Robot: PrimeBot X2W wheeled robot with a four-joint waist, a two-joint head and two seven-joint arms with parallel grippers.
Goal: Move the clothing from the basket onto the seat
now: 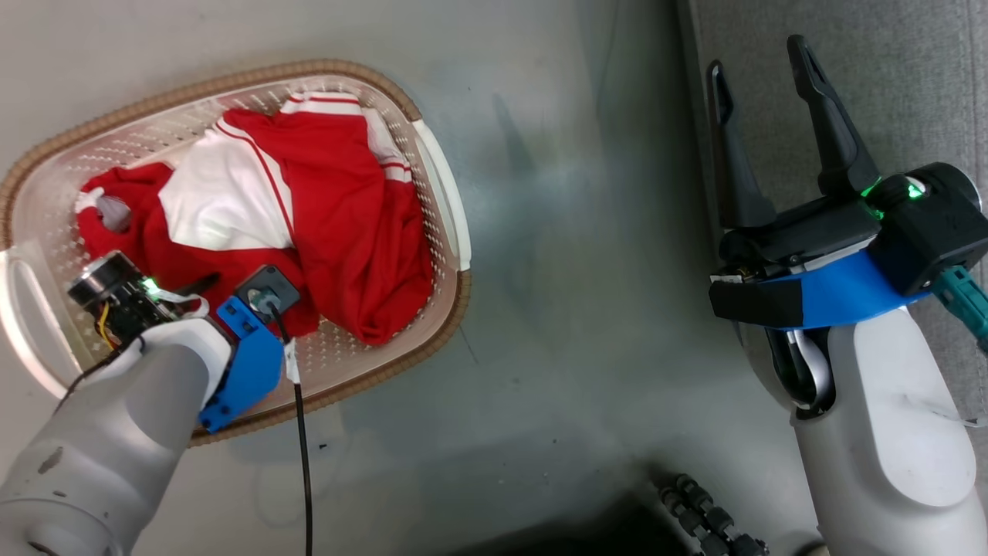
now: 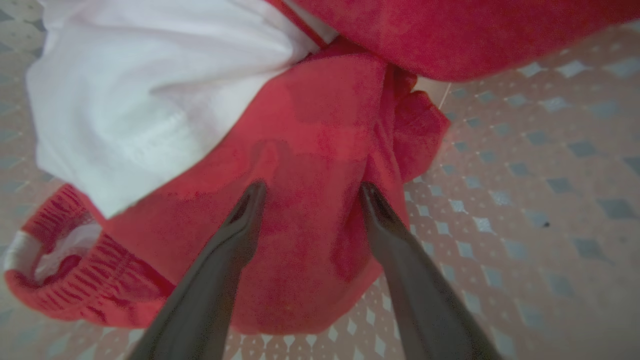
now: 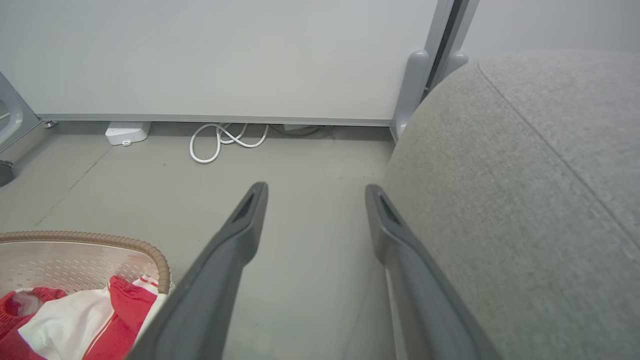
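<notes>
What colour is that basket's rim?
Brown, woven-looking; the basket rim shows best in the head view.

Crumpled red-and-white clothing [image 1: 340, 232] lies heaped in the cream basket [image 1: 46, 201] at frame left. The grey seat [image 1: 918, 85] occupies the upper right.

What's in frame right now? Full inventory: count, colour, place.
clothing: one heap, pieces not countable, red with white panels, in the basket
basket: 1, cream-white with brown rim, on the floor at the robot's left
seat: 1, grey fabric, at the robot's right
floor: 1, grey, under the basket
cable: 1 coil, white, on the floor by the wall panel
box: 1, white, on the floor by the wall panel, near the cable
wall panel: 1, pale grey, behind the floor
left tool: 1, dark fingers, open, down in the basket, fingers either side of a red fold
right tool: 1, dark fingers, open, empty, at the seat's edge
</notes>
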